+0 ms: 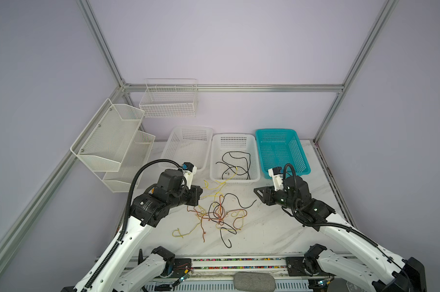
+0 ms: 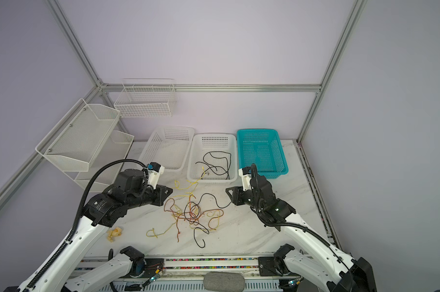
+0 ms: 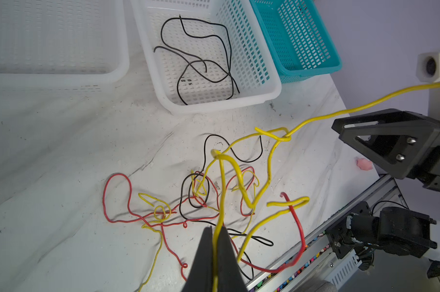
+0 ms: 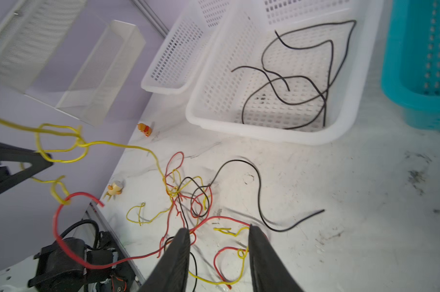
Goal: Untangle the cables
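Yellow cable (image 3: 222,192) is pinched in the shut left claw (image 3: 215,228), running up from the tangle (image 1: 218,212) at mid-frame in both top views. Right claw (image 4: 218,231) stands apart, empty. I'd have it pin the knot (image 3: 284,137) while the left draws slowly. Three baskets: two white, one teal; the middle basket (image 1: 235,180) holds two or three black cables (image 3: 201,60).

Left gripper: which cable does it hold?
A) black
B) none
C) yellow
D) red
C: in the left wrist view the left gripper is shut on a yellow cable that runs up out of its closed jaws.
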Motion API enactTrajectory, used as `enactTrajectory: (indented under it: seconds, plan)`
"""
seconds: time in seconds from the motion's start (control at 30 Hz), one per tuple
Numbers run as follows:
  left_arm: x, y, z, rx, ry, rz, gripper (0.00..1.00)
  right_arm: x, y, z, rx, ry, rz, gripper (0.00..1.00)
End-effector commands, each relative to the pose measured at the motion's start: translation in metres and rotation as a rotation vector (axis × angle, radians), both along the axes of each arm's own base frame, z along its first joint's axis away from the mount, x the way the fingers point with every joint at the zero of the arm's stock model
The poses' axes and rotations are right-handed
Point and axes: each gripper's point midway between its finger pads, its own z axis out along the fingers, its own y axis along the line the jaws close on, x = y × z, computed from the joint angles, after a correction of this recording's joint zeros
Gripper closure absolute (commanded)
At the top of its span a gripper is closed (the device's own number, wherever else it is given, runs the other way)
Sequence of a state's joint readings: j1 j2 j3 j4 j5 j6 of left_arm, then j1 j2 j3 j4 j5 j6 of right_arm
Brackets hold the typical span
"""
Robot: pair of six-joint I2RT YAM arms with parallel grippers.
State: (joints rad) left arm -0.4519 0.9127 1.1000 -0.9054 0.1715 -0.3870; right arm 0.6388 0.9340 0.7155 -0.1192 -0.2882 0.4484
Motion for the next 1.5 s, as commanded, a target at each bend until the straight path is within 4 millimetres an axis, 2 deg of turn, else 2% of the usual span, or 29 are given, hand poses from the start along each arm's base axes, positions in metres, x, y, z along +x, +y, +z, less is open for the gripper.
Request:
enactTrajectory:
  seconds: [0.0, 0.1, 0.27, 0.4, 0.53, 0.57, 0.63, 0.73, 0.87, 1.07, 1.23, 1.37, 1.47]
  plan:
    - [0.007, -0.011, 0.023, -0.077, -0.052, -0.009, 1.00, -0.018, 0.035, 0.036, 0.130, -0.118, 0.138, 0.57]
    - [0.011, -0.015, 0.020, -0.094, -0.039, -0.001, 1.00, -0.041, 0.070, 0.041, 0.162, -0.155, 0.242, 0.56]
    - [0.016, -0.023, 0.016, -0.104, -0.026, -0.002, 1.00, -0.071, 0.119, 0.032, 0.148, -0.193, 0.337, 0.54]
    - [0.017, -0.025, 0.016, -0.103, -0.030, -0.002, 1.00, -0.076, 0.141, 0.012, 0.114, -0.184, 0.338, 0.53]
    - [0.016, -0.025, 0.016, -0.108, -0.032, -0.001, 1.00, -0.071, 0.150, -0.003, 0.075, -0.177, 0.284, 0.56]
    - [0.016, -0.025, 0.016, -0.107, -0.033, 0.000, 1.00, -0.066, 0.150, -0.006, 0.057, -0.176, 0.258, 0.61]
    - [0.015, -0.024, 0.013, -0.103, -0.031, 0.002, 1.00, -0.061, 0.145, -0.003, 0.050, -0.189, 0.218, 0.79]
    - [0.014, -0.021, 0.006, -0.087, -0.025, 0.009, 1.00, -0.061, 0.135, 0.014, 0.096, -0.225, 0.190, 1.00]
    - [0.014, -0.016, -0.014, -0.043, 0.005, 0.022, 1.00, -0.067, 0.120, 0.039, 0.140, -0.278, 0.191, 1.00]
    - [0.017, -0.004, -0.040, 0.058, 0.042, 0.054, 1.00, -0.090, 0.110, 0.068, 0.206, -0.345, 0.288, 1.00]
    - [0.022, 0.024, -0.037, 0.159, 0.015, 0.153, 1.00, -0.093, 0.074, 0.098, 0.251, -0.418, 0.217, 1.00]
    - [0.022, 0.023, -0.047, 0.188, 0.043, 0.133, 1.00, -0.104, 0.050, 0.122, 0.306, -0.491, 0.209, 1.00]
    - [0.024, 0.026, -0.046, 0.198, 0.048, 0.153, 1.00, -0.104, 0.045, 0.124, 0.290, -0.497, 0.200, 1.00]
